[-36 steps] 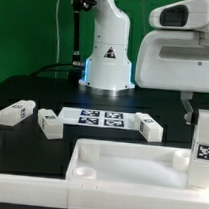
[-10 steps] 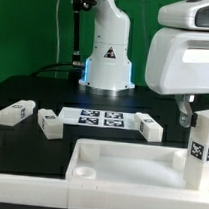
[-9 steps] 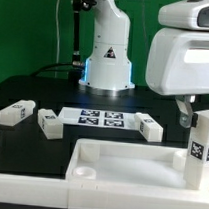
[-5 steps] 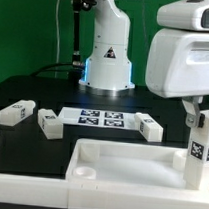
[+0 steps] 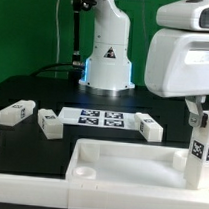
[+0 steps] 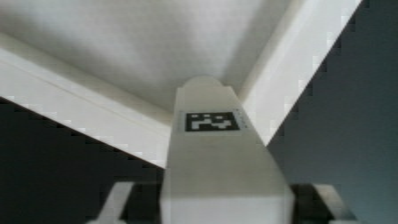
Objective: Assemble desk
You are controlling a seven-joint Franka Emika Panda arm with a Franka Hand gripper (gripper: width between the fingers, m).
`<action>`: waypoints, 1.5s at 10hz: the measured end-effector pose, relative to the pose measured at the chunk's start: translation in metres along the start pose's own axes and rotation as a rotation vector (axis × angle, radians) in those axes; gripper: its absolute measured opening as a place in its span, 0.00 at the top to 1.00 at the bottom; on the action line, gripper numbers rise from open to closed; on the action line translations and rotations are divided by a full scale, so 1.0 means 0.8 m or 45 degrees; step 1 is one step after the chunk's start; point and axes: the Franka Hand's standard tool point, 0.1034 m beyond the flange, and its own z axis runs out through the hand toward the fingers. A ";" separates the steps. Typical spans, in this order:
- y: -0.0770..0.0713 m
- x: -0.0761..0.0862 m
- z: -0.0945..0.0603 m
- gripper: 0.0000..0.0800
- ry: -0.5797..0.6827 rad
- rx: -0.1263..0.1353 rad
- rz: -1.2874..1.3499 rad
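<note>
- Exterior view: the tabletop (image 5: pixel 130 152) lies across the foreground with its rim up. One corner socket (image 5: pixel 83 170) sits bare at its end on the exterior view's left.
- At the tabletop's opposite end, an upright leg (image 5: pixel 203 139) stands with its tag facing the camera. The gripper (image 5: pixel 198 118) is right at the top of it, one dark finger showing beside the leg.
- Behind the tabletop, loose legs (image 5: pixel 49 124) lie flat on either side of the marker board (image 5: pixel 97 118), well apart from the slab.
- Wrist view: we're looking straight down the upright leg (image 6: pixel 214 150), tag in plain sight, with the tabletop (image 6: pixel 71 90) rim running past beneath its far end.
- The gripper (image 6: pixel 214 205) has a finger on each side of the leg, very close in. They are most likely pressing on it.
- Whether the leg's foot is seated in its corner socket is hidden here; it looks lined up at best.
- The danger: jaws meeting the leg off-centre could tilt it or nudge it sideways. Then it jams on the socket edge or topples onto the slab.
- A weak pinch is the other worry, since the leg may slip once it is turned or pushed down.
</note>
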 end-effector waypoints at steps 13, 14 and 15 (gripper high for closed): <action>0.005 0.003 0.002 0.54 0.016 0.070 1.552; 0.005 0.003 0.002 0.54 0.016 0.070 1.513; 0.005 0.004 0.003 0.37 0.019 0.070 1.505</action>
